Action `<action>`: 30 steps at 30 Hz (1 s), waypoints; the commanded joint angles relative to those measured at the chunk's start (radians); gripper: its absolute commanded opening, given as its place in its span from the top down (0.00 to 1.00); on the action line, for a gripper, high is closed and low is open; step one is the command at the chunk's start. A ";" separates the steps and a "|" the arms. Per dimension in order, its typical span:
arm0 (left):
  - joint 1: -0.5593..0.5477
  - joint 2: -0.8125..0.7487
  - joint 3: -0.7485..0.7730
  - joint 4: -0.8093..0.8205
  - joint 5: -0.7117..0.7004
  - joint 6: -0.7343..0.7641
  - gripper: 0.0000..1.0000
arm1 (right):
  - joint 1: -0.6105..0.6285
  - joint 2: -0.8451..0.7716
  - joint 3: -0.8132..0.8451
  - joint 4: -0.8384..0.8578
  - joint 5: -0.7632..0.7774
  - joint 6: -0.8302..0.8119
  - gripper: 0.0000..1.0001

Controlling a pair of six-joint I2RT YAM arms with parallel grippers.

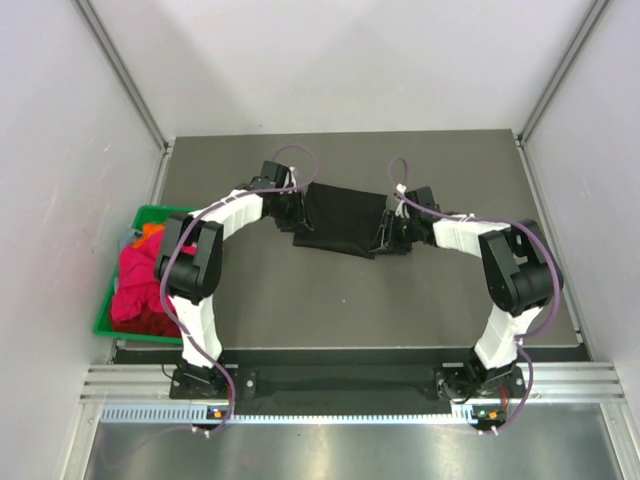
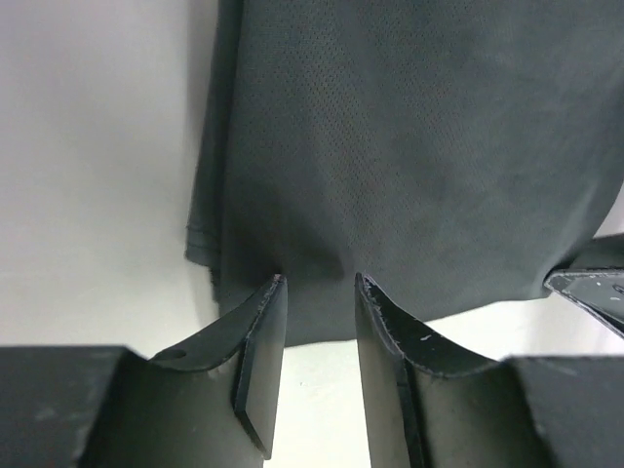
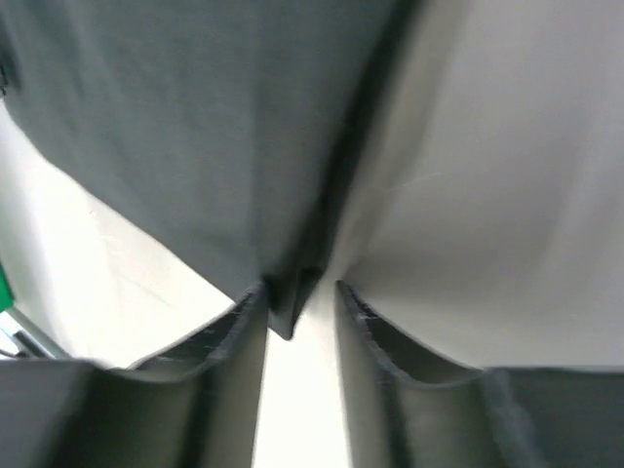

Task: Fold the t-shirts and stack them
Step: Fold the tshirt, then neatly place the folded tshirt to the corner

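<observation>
A black t-shirt (image 1: 340, 218) lies partly folded at the middle back of the table, seen close up in the left wrist view (image 2: 409, 146) and the right wrist view (image 3: 195, 117). My left gripper (image 1: 293, 208) is at its left edge; its jaws (image 2: 319, 278) stand open, with the tips at the cloth's hem and black cloth in the gap. At the shirt's right edge is my right gripper (image 1: 388, 232), also open (image 3: 300, 286), and a corner of the black cloth (image 3: 288, 314) hangs between its tips, against the left finger.
A green bin (image 1: 108, 300) stands on the table's left side and holds a magenta shirt (image 1: 140, 280), an orange one (image 1: 152, 230) and a red one (image 1: 152, 320). Aluminium frame posts and white walls enclose the table at the back and sides.
</observation>
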 commanded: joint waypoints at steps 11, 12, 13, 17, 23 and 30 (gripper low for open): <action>-0.002 0.017 0.015 0.007 -0.213 -0.094 0.62 | 0.000 -0.025 -0.051 -0.026 0.118 -0.024 0.89; -0.002 0.013 0.034 -0.002 -0.197 -0.087 0.61 | 0.000 -0.033 -0.039 -0.032 0.114 -0.019 0.87; -0.002 0.007 0.072 -0.014 -0.191 -0.087 0.61 | 0.000 -0.051 -0.033 -0.038 0.109 -0.010 0.82; 0.001 -0.018 0.152 -0.056 -0.196 -0.066 0.59 | -0.003 -0.073 0.019 -0.109 0.132 0.009 0.67; -0.001 -0.055 0.229 -0.180 -0.156 -0.063 0.59 | -0.023 -0.081 0.084 -0.175 0.160 0.024 0.58; -0.002 -0.188 0.210 -0.258 -0.015 -0.025 0.58 | -0.029 -0.062 0.173 -0.233 0.158 0.033 0.57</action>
